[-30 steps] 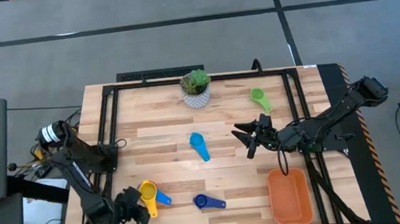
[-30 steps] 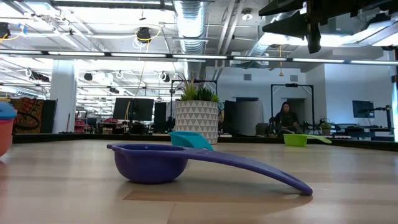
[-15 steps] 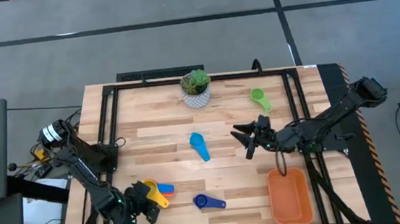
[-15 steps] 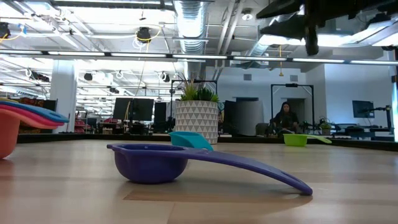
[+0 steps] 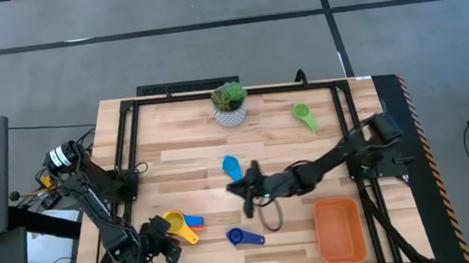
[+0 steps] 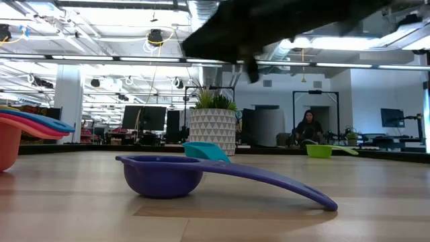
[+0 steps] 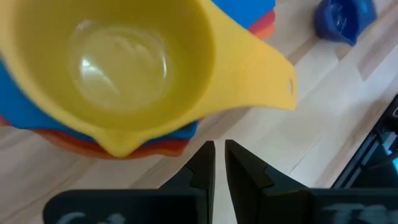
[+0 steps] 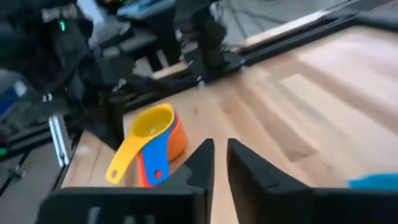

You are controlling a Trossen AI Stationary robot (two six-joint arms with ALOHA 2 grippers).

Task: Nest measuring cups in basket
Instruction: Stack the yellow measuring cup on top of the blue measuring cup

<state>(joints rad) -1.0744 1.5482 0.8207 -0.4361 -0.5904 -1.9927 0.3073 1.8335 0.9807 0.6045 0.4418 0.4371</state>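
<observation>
A: Where is the basket (image 5: pixel 339 229)?

B: At the desk's (image 5: pixel 185 144) near right corner, holding no cups. The right arm reaches across to mid-desk; its gripper (image 5: pixel 248 184) hovers between the light blue cup (image 5: pixel 232 167) and the dark blue cup (image 5: pixel 244 236), touching neither.

A: Its jaws?

B: Narrow, with only a slit between them in the right wrist view (image 8: pixel 219 158), and nothing in them.

A: And the left?

B: The left gripper (image 5: pixel 161 243) sits at the near left corner, just beside the cup stack (image 5: pixel 181 226): yellow on top, blue, red and orange under it. In the left wrist view its jaws (image 7: pixel 218 163) are nearly together and hold nothing; the stack (image 7: pixel 124 74) lies just past their tips.

A: Anything hard to make out?

B: The low view shows the right arm only as a dark blur overhead, and the stack (image 6: pixel 27 131) is cut off at the edge. The green cup (image 5: pixel 305 115) lies far right, near the plant pot (image 5: pixel 230 105).

A: What differs from a second ago?

B: The right gripper was open and further right; it has swung toward the middle and narrowed. The stack has shifted slightly toward the middle.
</observation>
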